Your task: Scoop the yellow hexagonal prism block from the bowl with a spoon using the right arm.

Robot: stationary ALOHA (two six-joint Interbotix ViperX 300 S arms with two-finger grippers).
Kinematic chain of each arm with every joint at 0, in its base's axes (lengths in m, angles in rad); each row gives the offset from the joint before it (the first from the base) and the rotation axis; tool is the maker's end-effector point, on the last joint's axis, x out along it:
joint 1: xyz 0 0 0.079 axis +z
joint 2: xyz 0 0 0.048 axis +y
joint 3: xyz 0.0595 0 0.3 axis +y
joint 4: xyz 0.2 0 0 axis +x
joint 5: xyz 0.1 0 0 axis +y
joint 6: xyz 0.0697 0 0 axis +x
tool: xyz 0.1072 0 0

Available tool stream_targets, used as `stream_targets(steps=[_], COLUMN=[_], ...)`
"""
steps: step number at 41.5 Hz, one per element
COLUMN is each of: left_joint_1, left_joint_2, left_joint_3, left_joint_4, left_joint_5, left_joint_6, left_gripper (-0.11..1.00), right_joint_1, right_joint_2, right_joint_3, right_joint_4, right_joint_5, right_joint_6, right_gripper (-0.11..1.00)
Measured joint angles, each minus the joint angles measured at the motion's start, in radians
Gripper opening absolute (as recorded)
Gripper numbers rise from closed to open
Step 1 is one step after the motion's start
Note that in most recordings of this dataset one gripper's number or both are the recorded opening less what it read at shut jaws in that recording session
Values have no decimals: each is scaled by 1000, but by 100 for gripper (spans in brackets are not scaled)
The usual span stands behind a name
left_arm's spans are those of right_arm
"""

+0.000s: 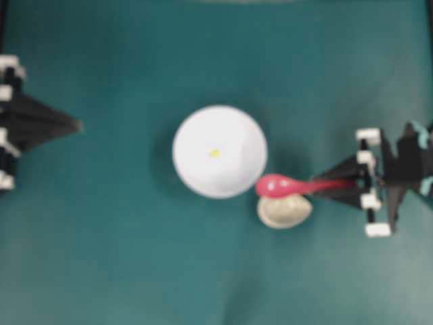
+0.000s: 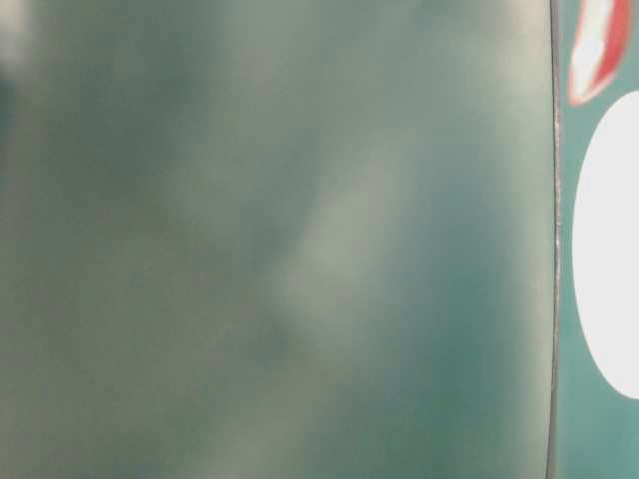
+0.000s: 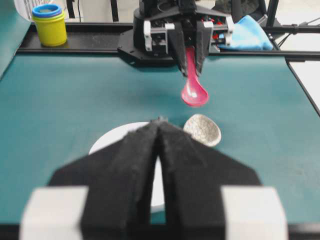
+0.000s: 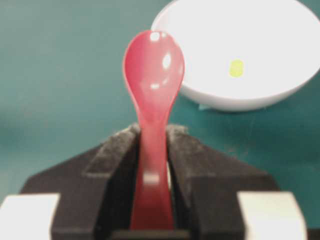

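We see the left gripper [image 1: 76,125] pressed together, well left of the bowl [image 1: 196,169]. The yellow hexagonal prism block [image 1: 214,153] sits inside the bowl. Just right, the spoon [image 1: 277,185], seemingly above the speckled dish [image 1: 284,212], is clamped in the right gripper [image 1: 342,184].

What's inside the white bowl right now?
Only the yellow hexagonal prism block, lying near the middle of the white bowl. The pink-red spoon, held by the right gripper, is outside the rim. Nothing covers the bowl's inside.
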Motion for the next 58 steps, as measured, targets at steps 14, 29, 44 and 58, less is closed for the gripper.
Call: stream_targets(steps=[14,29,44,58], left_joint_1=[0,0,0,0], left_joint_2=[-21,-23,-23,-23], left_joint_3=[-3,-3,-3,-3], left_joint_4=[0,-2,0,0], left_joint_5=[40,41,43,43], left_joint_6=[0,2,2,-2], left_gripper=[0,0,0,0], right_joint_1=[-190,-377,-480,-502], right_joint_2=[-66,-64,17,218], right_joint_3=[-140,-330,-508,-695], right_joint_4=[-2,-29,-49,-98], right_joint_5=[357,834,1080,1264], right_joint_6=[-98,-144,-144,-138], right_gripper=[25,25,25,25])
